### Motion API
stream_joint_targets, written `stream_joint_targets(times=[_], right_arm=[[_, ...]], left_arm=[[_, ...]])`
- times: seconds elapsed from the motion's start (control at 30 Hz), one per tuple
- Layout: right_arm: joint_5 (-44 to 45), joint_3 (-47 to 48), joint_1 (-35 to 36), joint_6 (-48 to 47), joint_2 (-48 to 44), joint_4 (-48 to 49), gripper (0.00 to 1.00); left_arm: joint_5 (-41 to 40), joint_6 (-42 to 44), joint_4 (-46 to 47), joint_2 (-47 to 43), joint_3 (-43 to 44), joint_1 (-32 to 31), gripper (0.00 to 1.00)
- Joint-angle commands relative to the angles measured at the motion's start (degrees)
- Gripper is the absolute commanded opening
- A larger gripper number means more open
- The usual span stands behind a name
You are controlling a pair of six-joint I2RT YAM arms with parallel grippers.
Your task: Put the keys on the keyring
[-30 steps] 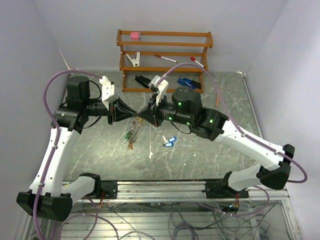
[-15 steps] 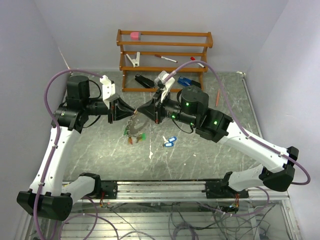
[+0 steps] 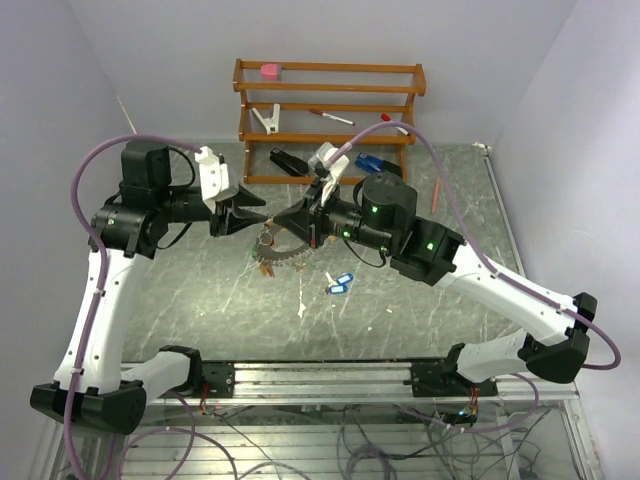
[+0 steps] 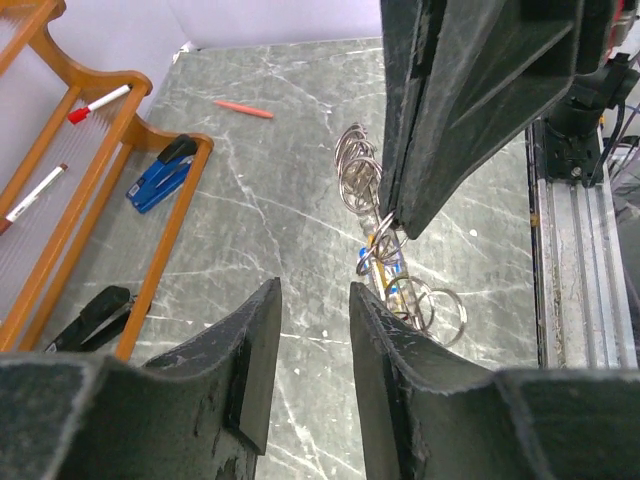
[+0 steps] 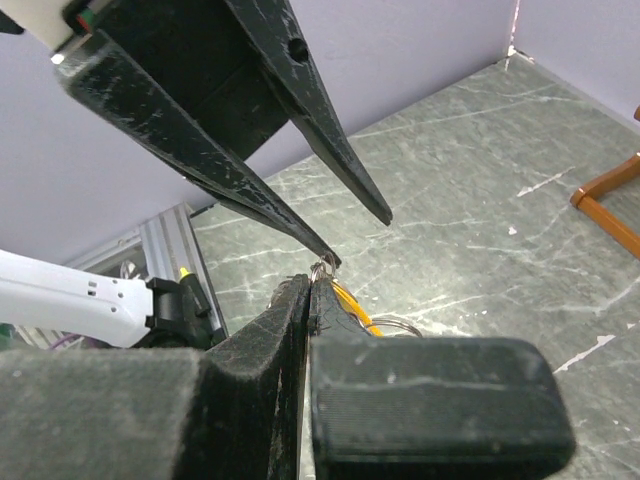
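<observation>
My right gripper (image 3: 284,222) is shut on a small wire ring (image 5: 323,266) above the table. The ridged grey keyring (image 3: 284,256) hangs under it with several keys. In the right wrist view a yellow tag (image 5: 352,301) shows behind the shut fingers. In the left wrist view the bunch of rings and tagged keys (image 4: 385,270) dangles below the right gripper (image 4: 395,215). My left gripper (image 3: 256,212) is open and empty, just left of the bunch and apart from it; its open fingers (image 5: 330,170) show in the right wrist view. Two blue-tagged keys lie on the table.
A wooden rack (image 3: 330,110) stands at the back with a clip, markers, a black stapler (image 4: 88,320) and a blue stapler (image 4: 158,180). An orange pen (image 4: 243,108) lies at the right. A small white scrap (image 3: 301,309) lies near the front.
My left gripper has opened, let go of the bunch and drawn back to the left and up. The keyring with its keys now hangs from the right gripper alone.
</observation>
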Motion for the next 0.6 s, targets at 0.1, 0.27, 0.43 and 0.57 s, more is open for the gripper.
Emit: stream_joint_targets(times=[0.1, 0.27, 0.43, 0.57], right_arm=[[0.0, 0.6, 0.1, 0.4, -1.2, 2.9, 0.0], [-0.4, 0.7, 0.1, 0.8, -1.0, 3.6, 0.0], [-1.3, 1.1, 0.1, 1.0, 0.1, 3.5, 0.0], [-1.5, 1.1, 0.1, 1.1, 0.2, 3.8, 0.0]], left_arm=[[4.9, 6.8, -5.4, 0.9, 2.1, 0.1, 0.45], [6.1, 6.4, -4.4, 0.9, 0.7, 0.0, 0.45], [6.9, 6.1, -3.7, 1.2, 1.0, 0.1, 0.43], [7.7, 6.6, -4.0, 1.8, 1.9, 0.0, 0.34]])
